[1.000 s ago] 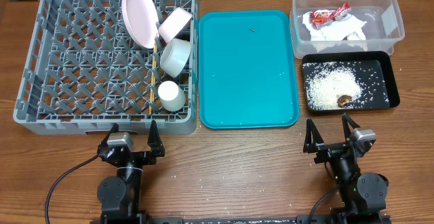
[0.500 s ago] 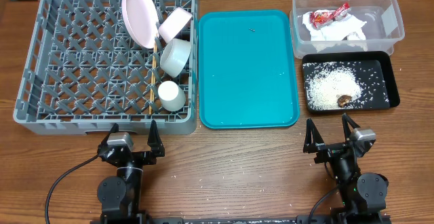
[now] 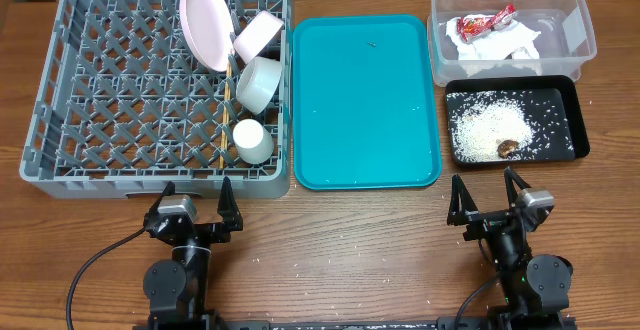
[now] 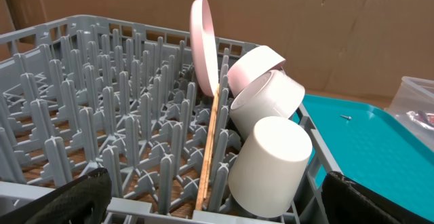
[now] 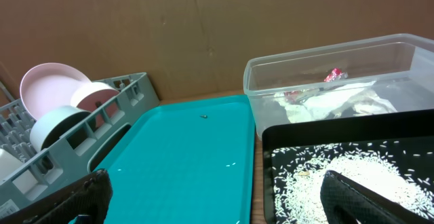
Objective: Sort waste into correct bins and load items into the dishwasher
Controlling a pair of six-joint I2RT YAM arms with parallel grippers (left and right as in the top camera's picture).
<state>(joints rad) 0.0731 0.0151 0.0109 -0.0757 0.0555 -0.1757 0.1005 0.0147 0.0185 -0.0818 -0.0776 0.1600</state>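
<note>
The grey dish rack [image 3: 60, 160] holds an upright plate [image 3: 202, 22], two bowls [image 3: 258, 32] [image 3: 259, 82], a cup [image 3: 253, 141] and chopsticks [image 3: 226, 105]. They also show in the left wrist view: plate [image 4: 203, 44], cup [image 4: 271, 163], chopsticks [image 4: 209, 149]. The clear tub [image 3: 575, 55] holds the red-and-white wrapper [image 3: 483, 20] and white napkin [image 3: 505, 45]. The black tray [image 3: 570, 105] holds rice [image 3: 490, 125] and a brown scrap [image 3: 509, 148]. My left gripper [image 3: 196, 202] and right gripper [image 3: 488, 192] are open and empty at the table's front edge.
A teal serving tray [image 3: 365, 100] lies between the rack and the bins, with a tiny dark speck [image 3: 372, 42] on it. Loose rice grains lie scattered on the wooden table [image 3: 340, 260] near the front. Brown cardboard stands behind the table.
</note>
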